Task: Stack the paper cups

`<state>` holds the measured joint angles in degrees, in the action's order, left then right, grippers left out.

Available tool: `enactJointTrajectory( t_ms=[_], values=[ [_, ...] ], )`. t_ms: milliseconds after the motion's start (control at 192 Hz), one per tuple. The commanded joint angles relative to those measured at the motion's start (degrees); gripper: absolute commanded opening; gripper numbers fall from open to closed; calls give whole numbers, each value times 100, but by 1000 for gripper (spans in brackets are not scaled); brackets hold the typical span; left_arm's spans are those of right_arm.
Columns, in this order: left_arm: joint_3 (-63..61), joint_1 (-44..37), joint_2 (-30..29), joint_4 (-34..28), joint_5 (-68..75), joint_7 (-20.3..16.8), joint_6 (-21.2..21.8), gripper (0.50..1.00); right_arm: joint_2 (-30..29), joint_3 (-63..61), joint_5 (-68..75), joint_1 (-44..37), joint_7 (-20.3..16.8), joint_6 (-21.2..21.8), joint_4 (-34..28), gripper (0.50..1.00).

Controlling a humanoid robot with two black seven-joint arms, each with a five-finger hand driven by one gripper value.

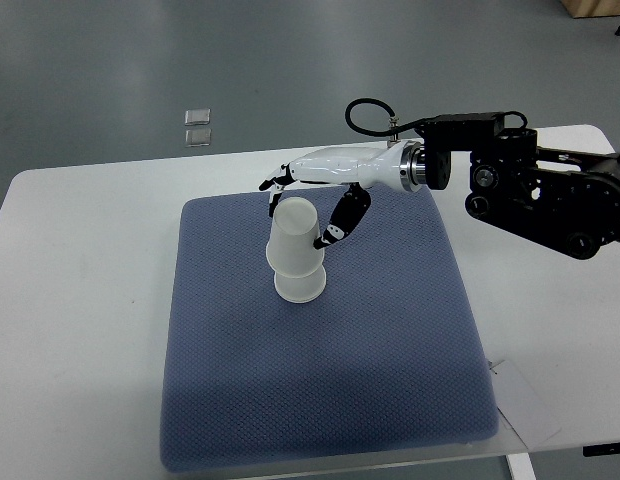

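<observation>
Your right robot hand [308, 205] grips the upper paper cup [293, 232], upside down and tilted, its rim meeting the lower paper cup [299, 283] standing inverted on the blue mat [320, 400] covering the white surface [80, 330].

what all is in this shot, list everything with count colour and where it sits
paper cups: two, white, upside down and stacked one on the other, on the upper middle of the mat, top one tilted
mat: one, blue-grey textured fabric, covering the middle of the table
table: one, white, filling most of the view
small clear squares: two, greyish, on the floor beyond the table's far left edge
floor: grey, across the top of the view
paper slip: one, white, on the table by the mat's near right corner
right hand: one, white with black fingers, reaching in from the right, fingers around the top cup
left hand: not in view
</observation>
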<state>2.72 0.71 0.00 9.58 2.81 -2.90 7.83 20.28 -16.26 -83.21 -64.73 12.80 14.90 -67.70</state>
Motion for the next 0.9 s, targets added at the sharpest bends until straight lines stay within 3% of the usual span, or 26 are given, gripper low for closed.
enactJointTrajectory(
  t_ms=[0,897],
  values=[
    [0,0,0,0,0,0,0,1000,-33,27,-125,57,12,-127,46,899],
    [0,0,0,0,0,0,0,1000,2,-87,86,92,3,-118,406,899]
  ],
)
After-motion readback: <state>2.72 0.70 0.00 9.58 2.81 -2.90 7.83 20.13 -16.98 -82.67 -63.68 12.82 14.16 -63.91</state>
